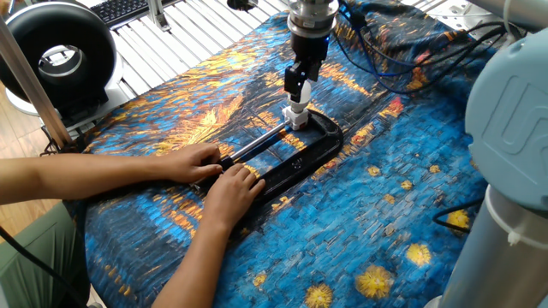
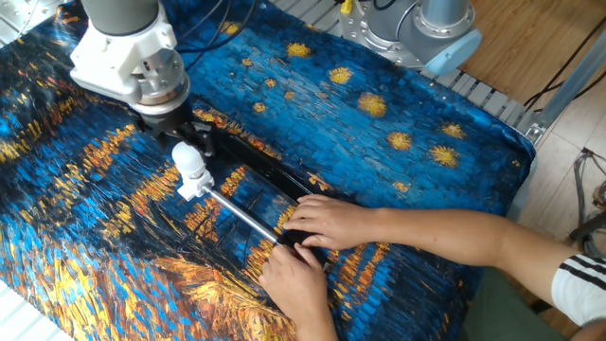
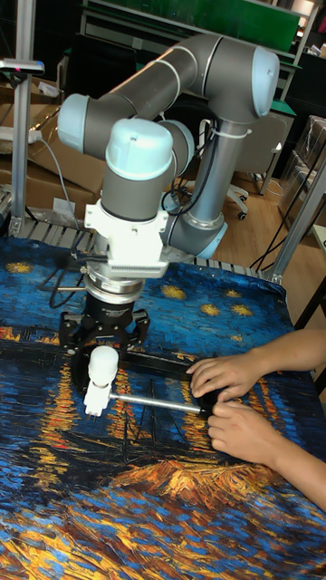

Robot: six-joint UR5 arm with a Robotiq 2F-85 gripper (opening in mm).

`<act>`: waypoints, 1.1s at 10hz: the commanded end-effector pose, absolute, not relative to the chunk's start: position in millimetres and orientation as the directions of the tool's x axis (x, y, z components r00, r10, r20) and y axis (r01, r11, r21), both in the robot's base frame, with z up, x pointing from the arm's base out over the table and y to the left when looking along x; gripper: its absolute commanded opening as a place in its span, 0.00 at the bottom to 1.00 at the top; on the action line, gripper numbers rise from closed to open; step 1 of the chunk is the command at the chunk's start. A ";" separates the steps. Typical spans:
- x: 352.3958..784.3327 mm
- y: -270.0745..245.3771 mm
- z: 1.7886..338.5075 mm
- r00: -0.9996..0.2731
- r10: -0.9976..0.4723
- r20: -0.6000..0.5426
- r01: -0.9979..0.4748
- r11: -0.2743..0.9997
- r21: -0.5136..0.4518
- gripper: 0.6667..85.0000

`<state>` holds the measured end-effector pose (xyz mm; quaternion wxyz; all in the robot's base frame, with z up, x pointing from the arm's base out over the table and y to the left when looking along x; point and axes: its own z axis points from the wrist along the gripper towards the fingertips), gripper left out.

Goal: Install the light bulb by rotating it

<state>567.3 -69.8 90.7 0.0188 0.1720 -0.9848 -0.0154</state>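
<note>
Tall fixed view: black two-finger gripper spread open around small matte white globe bulb; socket blurred. Below, blue-and-orange painted cloth; green board behind.

The clamp lies flat on the table, and the bulb stands at its far end atop the socket. The tool hangs directly above the bulb, while two hands press on the clamp's near end.
</note>
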 end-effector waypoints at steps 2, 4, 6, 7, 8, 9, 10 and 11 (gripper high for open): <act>565.0 -61.8 99.4 -0.874 -0.484 0.034 -0.482 0.874 0.068 0.88; 566.9 -62.8 103.1 -0.804 -0.593 0.032 -0.591 0.804 0.056 0.88; 574.9 -68.6 104.3 -0.714 -0.700 0.032 -0.699 0.714 0.018 0.88; 577.4 -69.8 103.8 -0.665 -0.746 0.029 -0.746 0.666 0.008 0.88; 579.3 -75.8 102.6 -0.610 -0.792 0.038 -0.792 0.610 -0.008 0.87; 576.6 -77.6 99.7 -0.571 -0.819 0.045 -0.820 0.572 -0.005 0.87; 572.9 -76.6 96.3 -0.538 -0.842 0.044 -0.842 0.539 0.006 0.87; 569.9 -77.3 93.7 -0.508 -0.860 0.047 -0.861 0.509 0.013 0.87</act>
